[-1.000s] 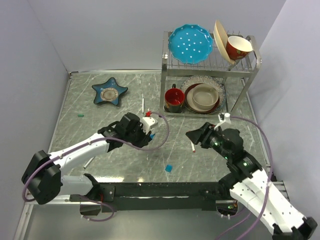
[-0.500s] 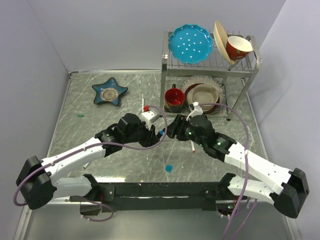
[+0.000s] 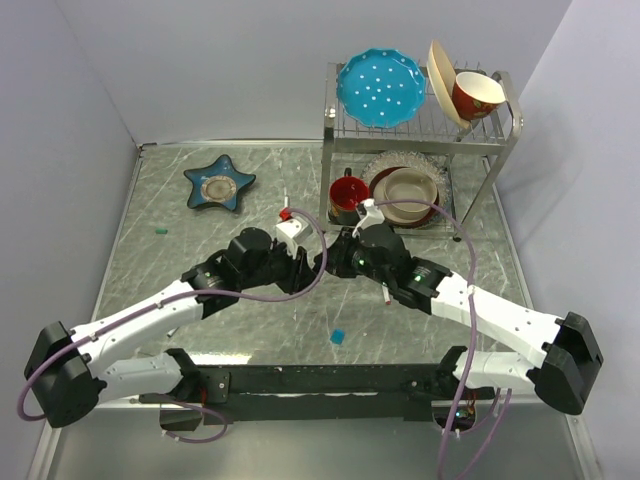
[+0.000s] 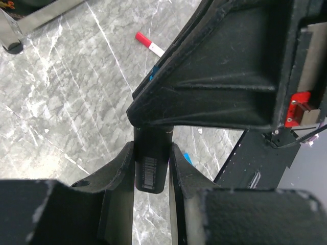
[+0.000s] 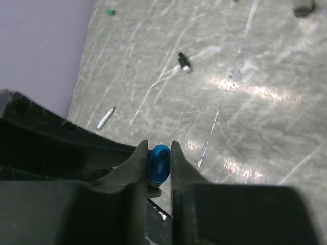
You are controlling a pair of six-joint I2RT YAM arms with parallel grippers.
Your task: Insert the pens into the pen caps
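Right arm (image 3: 480, 305) has swung in from rt side to mid-table, and its fingers have closed. R gripper (image 5: 159, 152) sits nose to nose w/ L gripper (image 4: 151, 152). L fingers clamp black marker (image 4: 150, 173) by the barrel, narrow gap, firm hold. R fingers pinch marker's blue end (image 5: 159, 164), both pads touching. Marker spans betw. the two. Blue cap (image 3: 338, 336) on table (image 3: 150, 270) near them, red-tipped pen (image 4: 149, 45) beside R arm. Farther out: black cap (image 5: 184, 61), white pen (image 5: 104, 118), teal cap (image 5: 110, 12) far left.

Dish rack (image 3: 420, 128), red mug (image 3: 345, 190) at far right
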